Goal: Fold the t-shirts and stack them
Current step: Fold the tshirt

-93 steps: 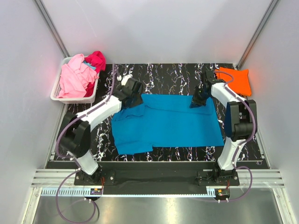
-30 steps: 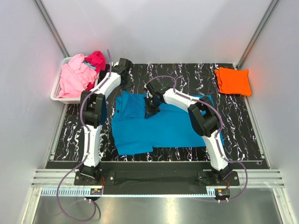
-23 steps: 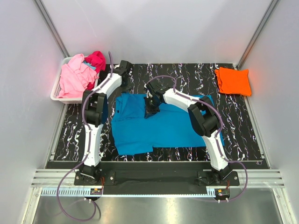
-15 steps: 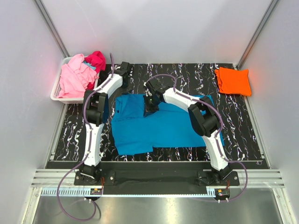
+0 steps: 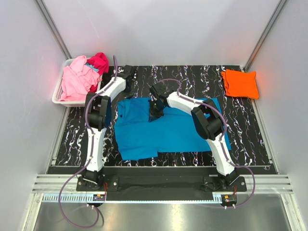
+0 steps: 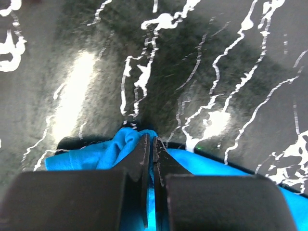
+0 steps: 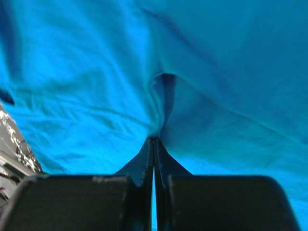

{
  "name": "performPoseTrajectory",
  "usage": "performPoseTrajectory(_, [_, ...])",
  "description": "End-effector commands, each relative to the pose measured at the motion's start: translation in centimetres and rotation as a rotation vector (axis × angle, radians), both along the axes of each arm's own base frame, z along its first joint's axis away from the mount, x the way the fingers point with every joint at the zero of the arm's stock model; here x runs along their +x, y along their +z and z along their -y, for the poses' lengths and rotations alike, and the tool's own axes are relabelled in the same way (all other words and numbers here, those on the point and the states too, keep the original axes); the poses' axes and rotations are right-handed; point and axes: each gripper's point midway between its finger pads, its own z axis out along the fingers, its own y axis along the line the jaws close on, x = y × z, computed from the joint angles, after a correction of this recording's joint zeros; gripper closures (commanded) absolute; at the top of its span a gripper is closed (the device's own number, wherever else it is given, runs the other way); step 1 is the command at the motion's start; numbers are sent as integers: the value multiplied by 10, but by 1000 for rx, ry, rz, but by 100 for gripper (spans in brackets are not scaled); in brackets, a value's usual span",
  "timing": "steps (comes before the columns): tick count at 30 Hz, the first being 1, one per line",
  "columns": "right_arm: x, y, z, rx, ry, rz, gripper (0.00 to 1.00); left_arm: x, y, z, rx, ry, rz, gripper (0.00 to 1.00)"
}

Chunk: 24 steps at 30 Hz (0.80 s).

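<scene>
The right gripper [image 7: 154, 140] has its fingers pressed together on a pinch of the blue t-shirt [image 5: 173, 130], and the cloth puckers into a small tent at the tips. The grip sits at about 11 o'clock on the shirt, so the right arm has to reach across the shirt's far half. That reach suggests the far edge is being gathered for a fold, not that the whole shirt is being lifted.

The left gripper [image 6: 152, 142] also has its fingers together. A bunched blue edge rises at its tips, so it seems to hold the shirt's far left corner, though the bite is thin. Bare tabletop [image 5: 192, 79] lies beyond it. With the left pinch on the far edge and the right one in from it, my guess is that the cloth between them is meant to travel as one line.

The blue shirt lies spread in the middle of the tabletop. Its 10 o'clock part is rumpled, and a sleeve sticks out at 7 o'clock.

Further out:
- **Orange t-shirt** [image 5: 239, 83]: it lies folded at 2 o'clock, well apart, and is probably where the stack goes.
- **Basket** [image 5: 67, 102]: it sits off the tabletop's 10 o'clock corner, near the left arm. It holds the pink t-shirt [image 5: 77, 79] and the magenta t-shirt [image 5: 98, 61], both unfolded.

The right arm hides part of the shirt's far edge from above, and its long reach may get in the way of a clean fold.
</scene>
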Motion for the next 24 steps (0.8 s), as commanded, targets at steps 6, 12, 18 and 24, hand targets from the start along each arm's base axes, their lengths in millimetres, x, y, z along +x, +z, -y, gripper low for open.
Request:
performPoseTrajectory(6, [16, -10, 9, -86, -119, 33, 100, -6, 51, -35, 56, 55, 65, 100])
performPoseTrajectory(12, [16, -11, 9, -89, -128, 27, 100, -2, 73, -47, 52, 65, 108, 100])
performPoseTrajectory(18, [15, -14, 9, -89, -129, 19, 100, -1, 81, -54, 71, 75, 127, 100])
performPoseTrajectory(24, [17, -10, 9, -89, -131, 31, 100, -17, 81, -66, 100, 131, 118, 100])
